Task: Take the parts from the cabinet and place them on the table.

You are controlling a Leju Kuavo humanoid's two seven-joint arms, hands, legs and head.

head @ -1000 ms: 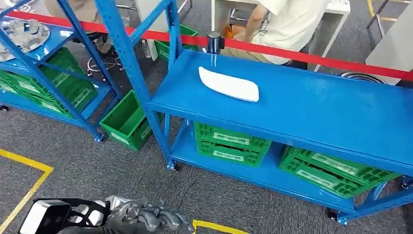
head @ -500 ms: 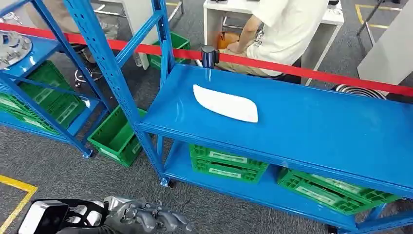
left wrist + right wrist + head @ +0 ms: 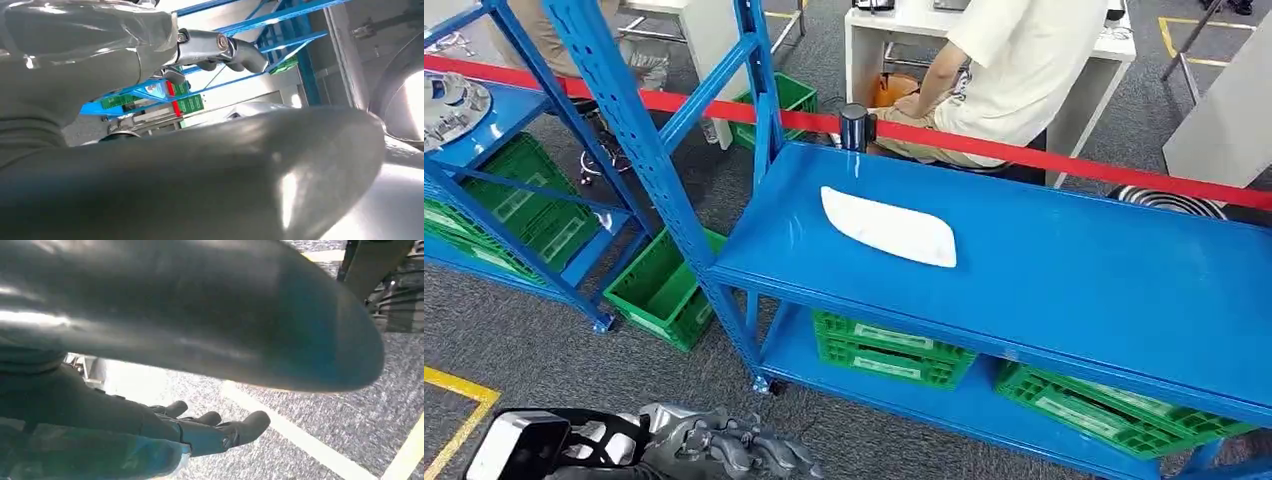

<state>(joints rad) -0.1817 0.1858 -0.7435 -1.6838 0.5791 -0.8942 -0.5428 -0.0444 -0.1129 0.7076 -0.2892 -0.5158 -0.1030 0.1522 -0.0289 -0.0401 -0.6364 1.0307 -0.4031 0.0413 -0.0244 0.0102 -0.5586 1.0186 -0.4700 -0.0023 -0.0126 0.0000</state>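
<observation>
White part [image 3: 889, 227] is lying flat on the top of the blue table [image 3: 1074, 290], toward its 10 o'clock corner and well apart from both hands. At 9 to 10 o'clock the blue cabinet [image 3: 614, 110] is standing with silver parts [image 3: 449, 100] resting on its shelf, cut off by the picture's edge and too small to make out in detail. The cabinet's slanted uprights are crossing in front of that shelf. Green crates [image 3: 889, 350] are sitting on the table's lower shelf, and one green crate [image 3: 659, 290] is sitting on the grey carpet between cabinet and table. Behind the table, at 12 o'clock, a red barrier tape [image 3: 1024, 150] is running across from a black post [image 3: 854, 125], and a person [image 3: 1014, 70] is sitting beyond it at a white desk [image 3: 894, 25]. The left hand [image 3: 724, 452] is showing at 7 o'clock, low in the head view, with its fingers [image 3: 220, 45] pointing to the right. A bright silver curve is lying just beside it in the left wrist view, and the hand is holding nothing. The right hand [image 3: 210, 427] is hanging over the carpet, its fingers loosely apart and holding nothing, with much of it hidden behind the blurred thumb.
</observation>
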